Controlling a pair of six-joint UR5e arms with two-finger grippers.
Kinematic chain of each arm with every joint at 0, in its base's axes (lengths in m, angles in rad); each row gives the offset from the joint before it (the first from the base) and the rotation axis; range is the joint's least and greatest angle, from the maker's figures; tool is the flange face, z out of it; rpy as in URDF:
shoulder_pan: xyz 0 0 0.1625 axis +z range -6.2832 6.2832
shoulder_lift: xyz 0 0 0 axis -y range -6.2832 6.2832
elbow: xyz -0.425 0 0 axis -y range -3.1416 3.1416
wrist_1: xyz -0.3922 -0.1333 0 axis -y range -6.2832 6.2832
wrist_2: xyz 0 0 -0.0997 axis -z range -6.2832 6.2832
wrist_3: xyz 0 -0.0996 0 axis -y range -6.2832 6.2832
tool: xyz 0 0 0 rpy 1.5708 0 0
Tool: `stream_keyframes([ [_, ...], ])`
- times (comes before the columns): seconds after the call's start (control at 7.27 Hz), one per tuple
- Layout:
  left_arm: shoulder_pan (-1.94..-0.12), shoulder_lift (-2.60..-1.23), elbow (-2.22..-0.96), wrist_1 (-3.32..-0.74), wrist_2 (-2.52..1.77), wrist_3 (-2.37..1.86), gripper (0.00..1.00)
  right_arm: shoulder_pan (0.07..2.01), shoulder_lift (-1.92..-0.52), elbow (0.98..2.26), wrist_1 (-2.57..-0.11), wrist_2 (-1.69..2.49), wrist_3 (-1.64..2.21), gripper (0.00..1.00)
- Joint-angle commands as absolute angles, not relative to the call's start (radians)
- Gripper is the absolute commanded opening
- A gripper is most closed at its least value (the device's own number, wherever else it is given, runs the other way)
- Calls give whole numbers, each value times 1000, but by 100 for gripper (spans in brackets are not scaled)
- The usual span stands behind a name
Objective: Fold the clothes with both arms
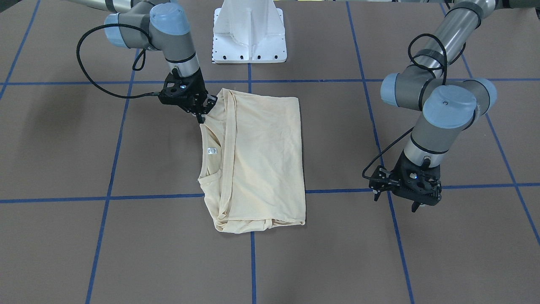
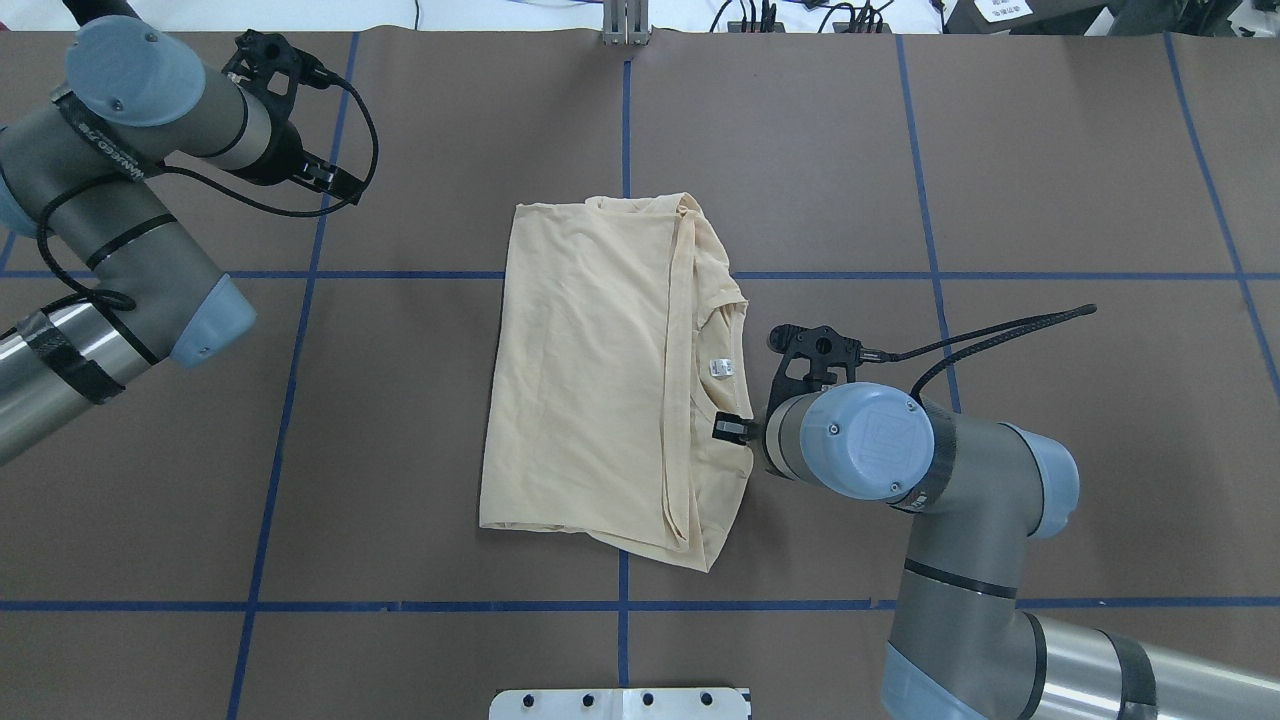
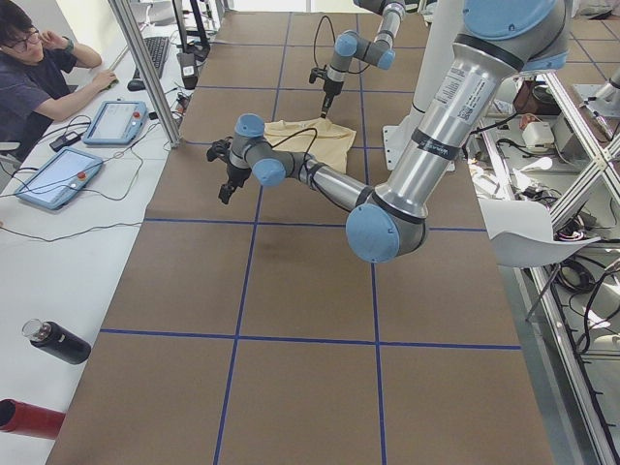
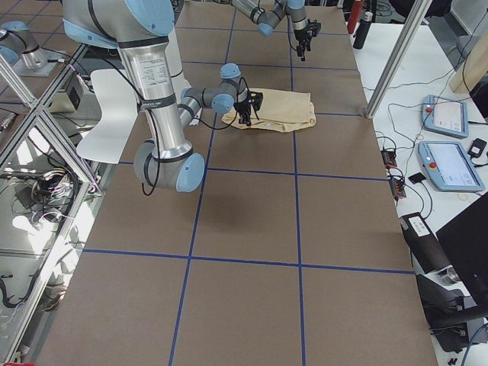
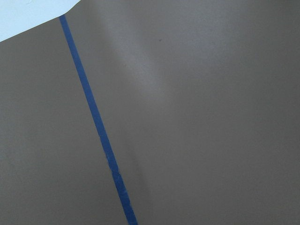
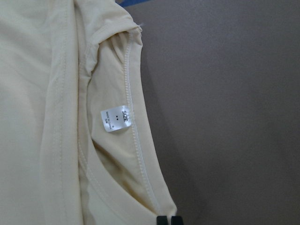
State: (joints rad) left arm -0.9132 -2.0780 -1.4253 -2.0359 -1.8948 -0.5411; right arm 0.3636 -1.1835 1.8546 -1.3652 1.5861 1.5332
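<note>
T-shirt (image 1: 261, 160) lies left of right end effector (image 1: 202, 113), which is clamped on its edge; left end effector (image 1: 396, 202) open, empty, well apart.

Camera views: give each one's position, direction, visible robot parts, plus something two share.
Front-facing: across the table, facing the robot; right arm, left arm, base.
Overhead: behind the robot, looking down on the shirt; both arms.
Left side: table's end, looking along; left arm nearest.
Right side: opposite end; right arm nearest.
Left wrist: bare table, blue tape; no robot.
Right wrist: the shirt; right claw tips.
Shared: neck label, overhead and right wrist.
</note>
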Motion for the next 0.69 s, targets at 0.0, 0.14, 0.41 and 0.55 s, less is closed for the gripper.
stream_keyframes([
  [0.0, -913, -2069, -1430, -2037, -1896, -541, 100, 370, -1172, 1853, -1379, 1594, 1510, 100],
  [0.14, -913, -2069, -1431, -2037, -1896, -541, 100, 368, -1079, 1847, -1498, 1604, 1499, 100],
  [0.41, -913, -2069, -1431, -2037, -1896, -541, 100, 344, -910, 1781, -1716, 1679, 1499, 100],
  [0.55, -913, -2068, -1436, -2037, -1896, -541, 100, 307, -898, 1746, -1717, 1672, 1497, 100],
])
